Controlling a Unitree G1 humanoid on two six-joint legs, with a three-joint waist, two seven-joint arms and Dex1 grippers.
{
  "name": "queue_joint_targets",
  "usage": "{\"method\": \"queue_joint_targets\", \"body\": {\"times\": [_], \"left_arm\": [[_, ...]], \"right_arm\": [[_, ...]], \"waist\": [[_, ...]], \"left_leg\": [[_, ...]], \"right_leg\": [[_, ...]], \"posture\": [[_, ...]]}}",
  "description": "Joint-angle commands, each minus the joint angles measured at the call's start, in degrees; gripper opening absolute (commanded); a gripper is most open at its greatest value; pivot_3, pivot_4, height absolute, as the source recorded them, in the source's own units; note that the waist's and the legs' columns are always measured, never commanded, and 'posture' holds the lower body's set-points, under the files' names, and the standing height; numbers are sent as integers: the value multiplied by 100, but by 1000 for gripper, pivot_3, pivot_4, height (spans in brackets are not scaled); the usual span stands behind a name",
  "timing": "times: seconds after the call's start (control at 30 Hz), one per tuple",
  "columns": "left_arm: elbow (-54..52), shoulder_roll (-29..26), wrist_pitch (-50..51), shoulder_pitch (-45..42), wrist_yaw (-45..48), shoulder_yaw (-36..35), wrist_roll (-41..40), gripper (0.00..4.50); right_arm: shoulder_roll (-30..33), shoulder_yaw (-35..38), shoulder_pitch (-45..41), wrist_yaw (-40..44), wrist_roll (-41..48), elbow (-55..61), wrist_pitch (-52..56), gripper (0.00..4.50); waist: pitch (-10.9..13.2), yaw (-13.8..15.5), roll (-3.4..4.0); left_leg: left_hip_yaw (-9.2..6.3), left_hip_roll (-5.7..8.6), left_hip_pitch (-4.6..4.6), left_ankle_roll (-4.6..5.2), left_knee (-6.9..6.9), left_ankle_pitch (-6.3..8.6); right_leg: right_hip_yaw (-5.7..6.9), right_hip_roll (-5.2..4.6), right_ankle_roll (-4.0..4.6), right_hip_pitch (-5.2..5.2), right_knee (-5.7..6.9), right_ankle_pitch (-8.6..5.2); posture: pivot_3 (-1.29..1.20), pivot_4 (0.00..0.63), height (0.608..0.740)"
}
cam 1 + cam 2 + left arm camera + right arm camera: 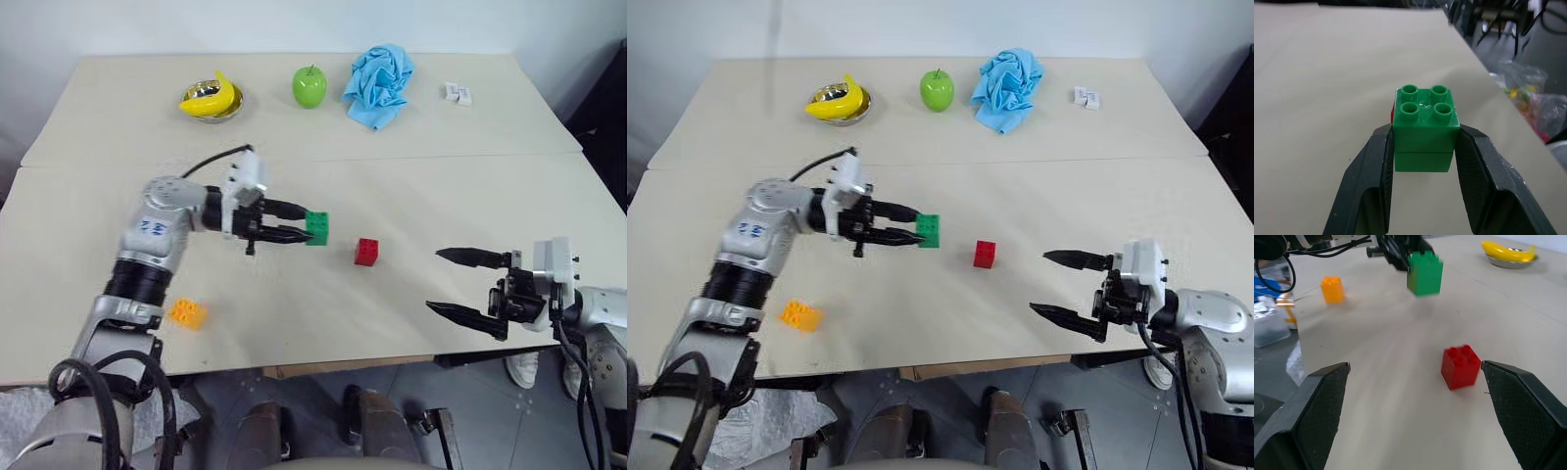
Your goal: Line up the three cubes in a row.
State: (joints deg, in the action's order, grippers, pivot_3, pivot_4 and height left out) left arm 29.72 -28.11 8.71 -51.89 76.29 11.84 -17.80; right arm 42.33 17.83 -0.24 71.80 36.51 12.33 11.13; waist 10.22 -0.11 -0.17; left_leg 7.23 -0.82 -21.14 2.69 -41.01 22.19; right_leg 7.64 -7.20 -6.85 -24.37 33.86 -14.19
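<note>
From the head views, the left claw point(297, 221) pinched the green cube point(316, 227) between its two black fingers, holding it above the counter point(441, 196), just left of the red cube point(366, 252); the claw's fingers hid the brick's left side; the red cube sat alone on bare counter near the middle, with open room all around it; the orange-yellow cube point(187, 312) lay near the front edge, beside the left forearm, well apart from the other two; the right claw point(455, 284) hung over the front right edge, spread wide and holding nothing; along the far side stood a banana point(213, 99) in a metal bowl point(235, 104), a green apple point(310, 86), a crumpled blue cloth point(380, 83) and two tiny white blocks point(458, 93), too small to make out further.

In the left wrist view, the green cube's four studs faced up, both fingers pressed flat on its sides; a sliver of red peeked from behind it; the counter's edge ran along one side, with clutter beyond it blurred.

In the right wrist view, the spread fingers point(1312, 411) were cut off by the frame; the red cube rested between them, farther out, touching neither; the green cube showed clear of the surface, and the orange-yellow cube stood upright near the counter's edge.
</note>
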Motion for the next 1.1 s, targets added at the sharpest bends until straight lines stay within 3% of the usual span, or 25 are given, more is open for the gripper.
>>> {"method": "queue_joint_targets", "body": {"times": [0.03,0.27,0.73,1.03,1.1], "left_arm": [[682,134,-567,-244,59,25,380,1451],[2004,423,-1524,-591,51,-43,871,1451],[2735,768,-2010,-730,-22,-228,1200,1451],[2523,595,-1985,-792,330,-510,1033,4293],[2244,365,-1820,-852,649,-668,853,4482]], "right_arm": [[-59,290,226,-60,105,196,-199,4500],[-123,345,581,-190,68,318,-400,4500],[-154,186,604,-331,60,342,-434,4500],[-118,7,460,-231,116,297,-356,4500],[-101,-82,314,-161,117,202,-335,4500]], "waist": [[0,3,0],[0,83,0],[0,153,-1],[1,145,-1],[0,140,-1]], "left_leg": [[1,-1,0,0,0,0],[-4,2,-6,3,-10,-1],[-10,7,-10,10,-17,-4],[-15,6,-9,10,-16,-4],[-15,5,-8,10,-16,-4]], "right_leg": [[-2,0,0,-1,0,0],[-3,-7,-7,-1,2,4],[1,-14,-10,-1,6,6],[0,-13,-10,-1,7,6],[0,-13,-10,-1,8,6]], "posture": [[0,150,740],[0,150,740],[0,150,740],[0,150,740],[0,150,740]]}}
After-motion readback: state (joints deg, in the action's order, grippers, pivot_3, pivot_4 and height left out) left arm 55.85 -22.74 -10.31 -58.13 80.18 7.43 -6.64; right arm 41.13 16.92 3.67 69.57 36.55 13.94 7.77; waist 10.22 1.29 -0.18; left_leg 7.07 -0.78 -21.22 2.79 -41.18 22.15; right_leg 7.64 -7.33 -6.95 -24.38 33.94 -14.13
